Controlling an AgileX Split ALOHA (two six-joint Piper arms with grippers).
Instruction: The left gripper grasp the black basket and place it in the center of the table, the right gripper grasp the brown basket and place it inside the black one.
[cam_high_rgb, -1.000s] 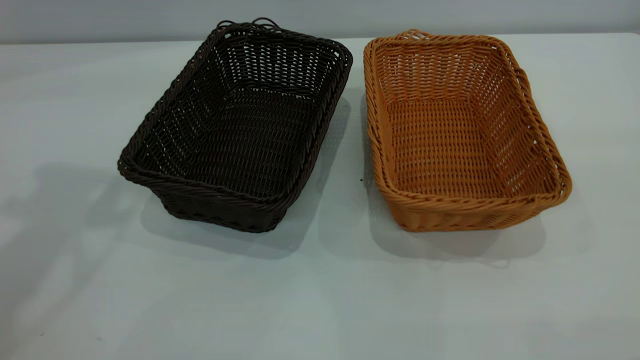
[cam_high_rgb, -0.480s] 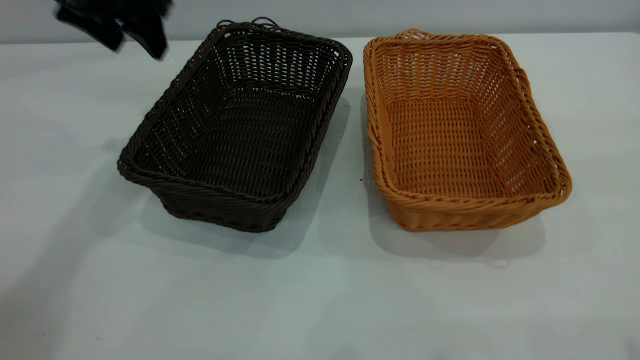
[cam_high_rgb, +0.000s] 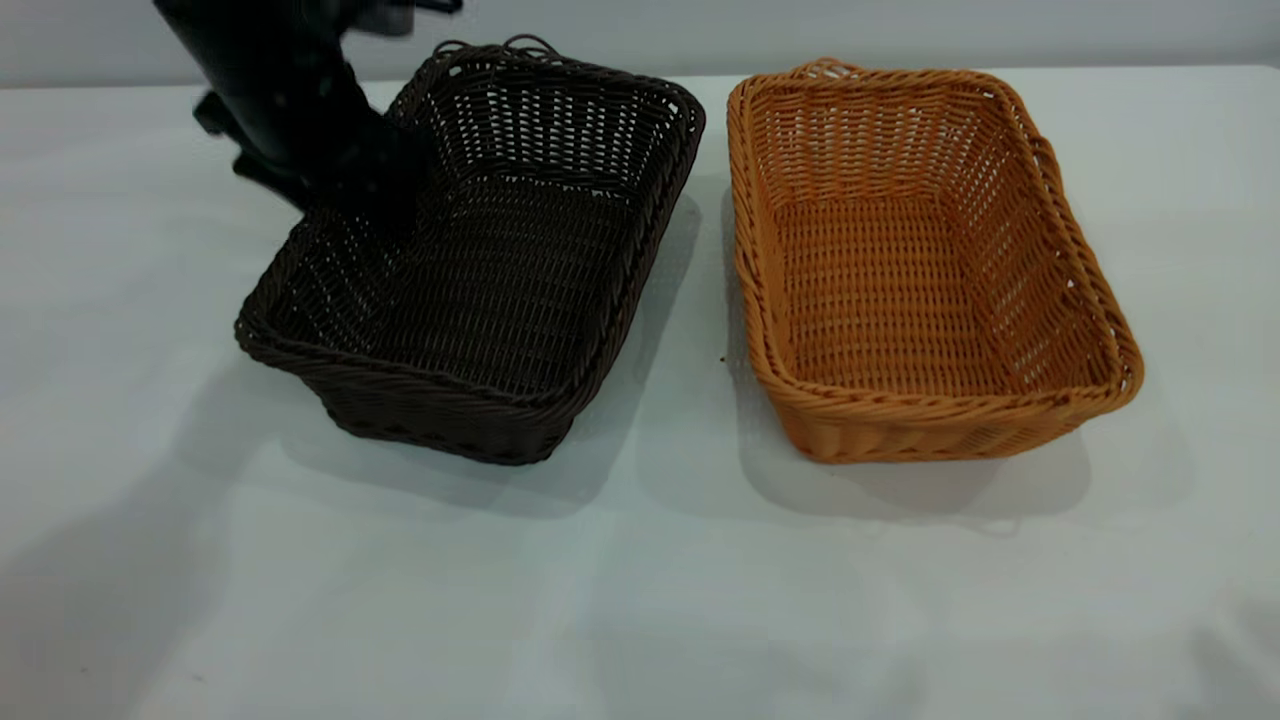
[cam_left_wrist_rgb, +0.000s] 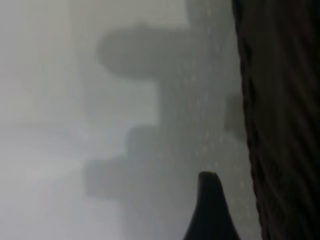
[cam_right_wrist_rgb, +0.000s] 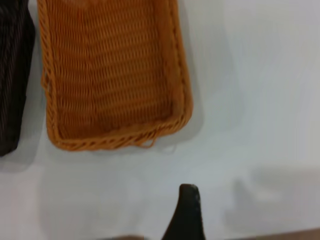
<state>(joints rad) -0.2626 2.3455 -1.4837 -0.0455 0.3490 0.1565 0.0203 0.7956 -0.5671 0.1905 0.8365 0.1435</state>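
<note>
Left pincer (cam_high_rgb: 340, 190) low, tilted downward.

Exterior from the arms' side, two close wrist-cams (downward)

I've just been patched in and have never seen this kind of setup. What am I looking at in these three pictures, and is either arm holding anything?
This is a table rig with two robot arms, each ending in a gripper.

The wide picture comes from a camera looking from the arms' own side. On the white table stand two empty woven baskets side by side, apart: the black basket at left, the brown basket at right. The left gripper hangs over the black basket's left rim; its fingers are open, so it holds nothing yet.

The other two pictures come from cameras on the wrists. The left one shows the black basket's wall close up. The right one looks down on the brown basket from well above, so the right gripper holds nothing.
</note>
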